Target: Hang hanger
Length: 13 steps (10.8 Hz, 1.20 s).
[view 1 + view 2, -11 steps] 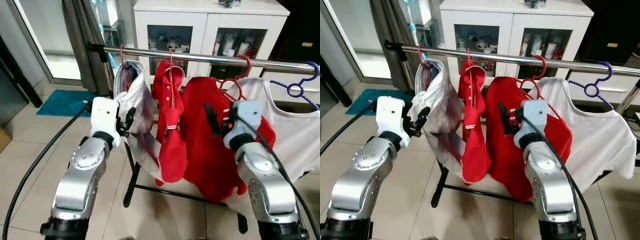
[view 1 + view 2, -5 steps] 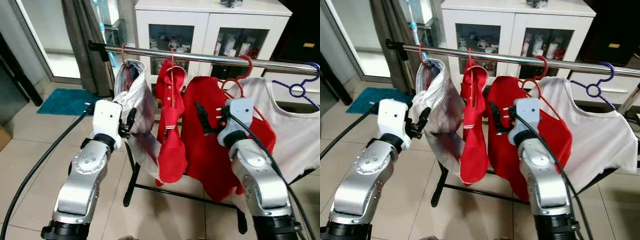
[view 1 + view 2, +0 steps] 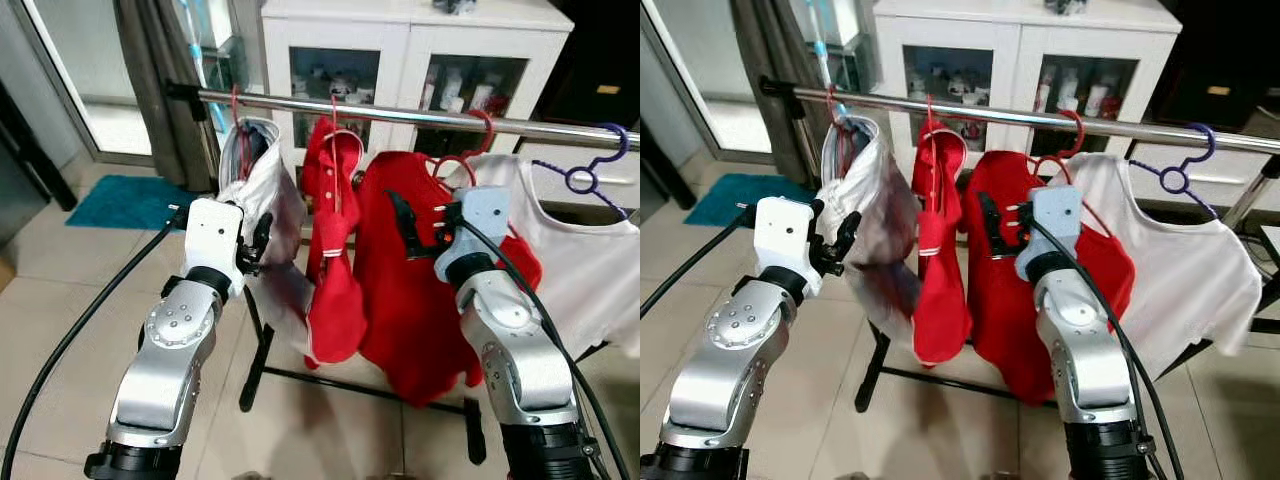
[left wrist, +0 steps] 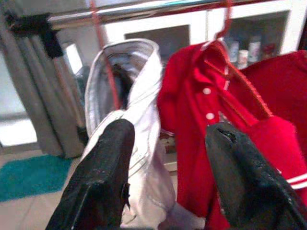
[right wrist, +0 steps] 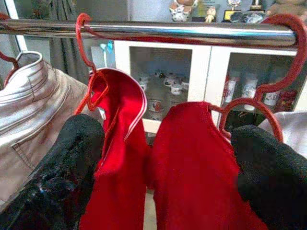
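1. The left gripper (image 3: pixel 262 238) was raised beside the silver-white garment (image 3: pixel 262 190), its fingers spread apart and holding nothing; the left wrist view showed that garment's collar above the left one of the two black fingers (image 4: pixel 100 177).
2. The right gripper (image 3: pixel 402 228) was held up before the red shirt (image 3: pixel 420 300), fingers likewise parted and empty.
3. The metal rail (image 3: pixel 400 115) ran across the scene, carrying four garments on hangers.
4. The red hanger (image 5: pixel 268 103) of the red shirt was hooked over the rail; the right wrist view showed its hook wrapped round the bar, which the head views gave only small.
5. The head views took in the white T-shirt (image 3: pixel 1185 245) on a purple hanger (image 3: pixel 1175 175) at the robot's right.
6. A red polo (image 3: pixel 333 250) hung between the silver-white garment and the red shirt.
7. A white cabinet (image 3: pixel 400 40) stood behind the rail.
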### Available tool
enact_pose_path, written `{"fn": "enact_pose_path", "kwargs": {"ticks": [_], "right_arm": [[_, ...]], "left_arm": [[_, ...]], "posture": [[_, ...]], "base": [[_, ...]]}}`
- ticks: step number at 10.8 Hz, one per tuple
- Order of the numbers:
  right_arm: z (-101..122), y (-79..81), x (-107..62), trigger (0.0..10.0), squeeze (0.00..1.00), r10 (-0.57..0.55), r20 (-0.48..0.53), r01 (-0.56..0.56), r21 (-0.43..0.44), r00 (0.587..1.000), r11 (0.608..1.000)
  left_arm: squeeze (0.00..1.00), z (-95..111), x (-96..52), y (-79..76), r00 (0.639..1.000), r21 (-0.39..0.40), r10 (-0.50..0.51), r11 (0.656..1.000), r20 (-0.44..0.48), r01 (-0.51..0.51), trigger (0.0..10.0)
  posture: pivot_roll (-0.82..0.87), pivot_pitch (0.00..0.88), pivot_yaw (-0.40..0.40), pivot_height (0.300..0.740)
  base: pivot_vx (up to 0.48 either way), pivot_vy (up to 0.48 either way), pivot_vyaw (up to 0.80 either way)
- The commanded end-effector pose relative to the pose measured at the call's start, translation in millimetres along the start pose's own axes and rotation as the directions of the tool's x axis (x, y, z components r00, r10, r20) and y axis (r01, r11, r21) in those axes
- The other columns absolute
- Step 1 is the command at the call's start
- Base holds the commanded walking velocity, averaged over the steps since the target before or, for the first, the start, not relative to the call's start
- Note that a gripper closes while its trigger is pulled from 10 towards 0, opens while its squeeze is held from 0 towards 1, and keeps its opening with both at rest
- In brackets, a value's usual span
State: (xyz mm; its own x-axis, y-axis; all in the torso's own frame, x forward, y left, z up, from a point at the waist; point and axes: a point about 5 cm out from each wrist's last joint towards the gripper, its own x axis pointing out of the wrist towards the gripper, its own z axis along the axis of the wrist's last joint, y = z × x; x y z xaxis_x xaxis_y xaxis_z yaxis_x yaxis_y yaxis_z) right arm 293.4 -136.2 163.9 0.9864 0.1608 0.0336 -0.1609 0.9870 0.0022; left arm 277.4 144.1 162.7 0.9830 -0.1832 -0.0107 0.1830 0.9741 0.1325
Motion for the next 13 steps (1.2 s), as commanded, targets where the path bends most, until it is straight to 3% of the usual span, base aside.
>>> {"fn": "enact_pose_path", "kwargs": {"ticks": [1, 2, 4, 7, 10, 11, 12, 13], "right_arm": [[0.7, 0.2, 2.1, 10.0, 1.00, -0.007, 0.000, 0.007, 0.003, 1.000, 1.000], [0.4, -2.1, 0.3, 10.0, 1.00, -0.010, -0.006, 0.010, 0.010, 1.000, 1.000], [2.7, 1.6, 0.9, 10.0, 1.00, 0.023, 0.001, -0.023, -0.003, 1.000, 1.000], [3.4, 3.7, 3.8, 10.0, 1.00, -0.002, 0.003, 0.003, -0.006, 1.000, 1.000], [7.2, 9.1, 5.9, 10.0, 1.00, 0.014, 0.010, -0.014, -0.007, 1.000, 1.000], [6.3, 12.5, 5.2, 10.0, 0.62, 0.046, 0.008, -0.046, 0.008, 0.999, 0.999], [4.5, 13.2, 4.2, 10.0, 0.00, 0.048, 0.001, -0.048, 0.013, 0.999, 0.999], [1.5, 13.6, 3.0, 10.0, 0.00, 0.048, -0.017, -0.047, 0.031, 0.999, 0.998]], "left_arm": [[0.00, -3.5, -1.0, 6.5, 0.999, -0.023, 0.033, 0.999, -0.010, -0.033, 10.0], [0.00, -4.9, 0.1, 6.5, 0.999, 0.023, 0.026, 0.999, -0.018, -0.026, 10.0], [0.00, -3.2, 1.0, 2.9, 1.000, 0.021, 0.023, 1.000, -0.015, -0.023, 10.0], [0.00, -3.3, 3.1, 3.8, 1.000, 0.022, 0.022, 1.000, -0.017, -0.022, 10.0], [0.00, -2.1, 4.3, 4.5, 1.000, 0.025, 0.022, 0.999, -0.013, -0.022, 10.0], [0.00, -2.8, 3.9, 7.7, 0.999, -0.006, 0.038, 0.999, -0.021, -0.038, 10.0], [0.00, -3.3, 3.9, 9.0, 0.999, -0.012, 0.037, 0.999, -0.031, -0.037, 10.0], [0.00, -3.3, 3.9, 10.1, 0.999, -0.006, 0.036, 0.999, -0.030, -0.036, 10.0]], "posture": [[-0.05, 0.000, 0.007, 0.740], [-0.06, 0.000, 0.014, 0.740], [-0.05, 0.000, 0.011, 0.740], [-0.06, 0.000, 0.022, 0.740], [-0.05, 0.000, 0.018, 0.740], [-0.05, 0.000, 0.014, 0.740], [-0.05, 0.000, 0.011, 0.740], [-0.05, 0.000, 0.012, 0.740]], "base": [[0.000, 0.000, 0.00], [0.000, 0.000, 0.00], [0.000, 0.000, 0.00], [0.000, -0.470, 0.71], [0.000, -0.439, 0.00], [0.000, 0.000, 0.00], [0.000, 0.000, 0.00], [0.000, 0.000, 0.00]]}}
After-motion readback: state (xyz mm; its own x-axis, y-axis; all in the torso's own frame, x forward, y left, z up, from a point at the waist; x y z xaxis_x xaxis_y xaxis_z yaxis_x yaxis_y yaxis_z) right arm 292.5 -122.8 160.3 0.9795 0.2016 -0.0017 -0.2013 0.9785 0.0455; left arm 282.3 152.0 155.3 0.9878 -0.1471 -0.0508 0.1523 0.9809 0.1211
